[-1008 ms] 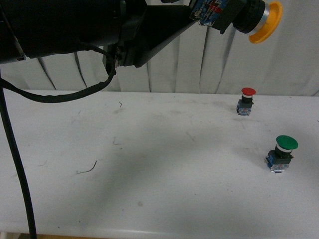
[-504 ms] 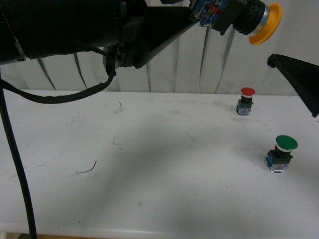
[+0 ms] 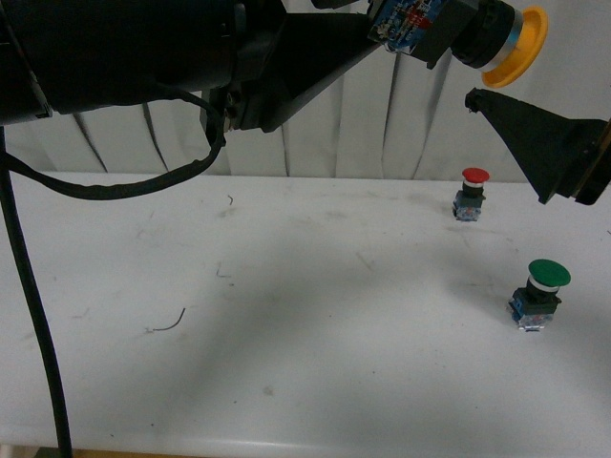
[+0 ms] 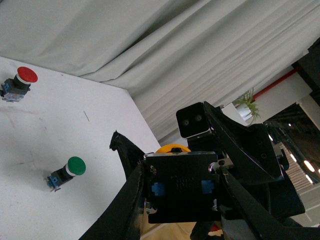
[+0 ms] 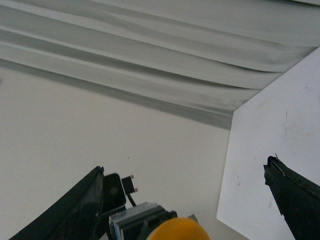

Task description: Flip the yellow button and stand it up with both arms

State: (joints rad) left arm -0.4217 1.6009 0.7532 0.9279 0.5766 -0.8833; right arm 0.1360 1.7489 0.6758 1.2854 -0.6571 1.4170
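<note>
Two arms are up in the air at once, and the yellow button [image 3: 477, 33] is way off the table [image 3: 286, 334], near the top of the front view in front of the pale curtain [image 3: 382, 124]. My left gripper [image 4: 182, 192] is clamped on its dark contact block, one finger on each side. That leaves the button lying sideways, with the yellow-orange cap sticking out toward my right side. My right gripper [image 5: 184, 167] is spread wide with nothing in it (the wrist cam shows both black fingers well apart, with the cap showing between them). From the front, one of those fingers sits just beside and below the cap, not touching it as far as I can see. Down on the table, the red button [image 3: 472, 194] stands upright toward the back on the right. The green button [image 3: 540, 293] stands nearer to me, also on the right, well apart from the red one. There's a little curl of wire [image 3: 167, 324] on the left part of the table, and my left arm's black cable [image 3: 38, 315] hangs down along the left edge of the front view.
</note>
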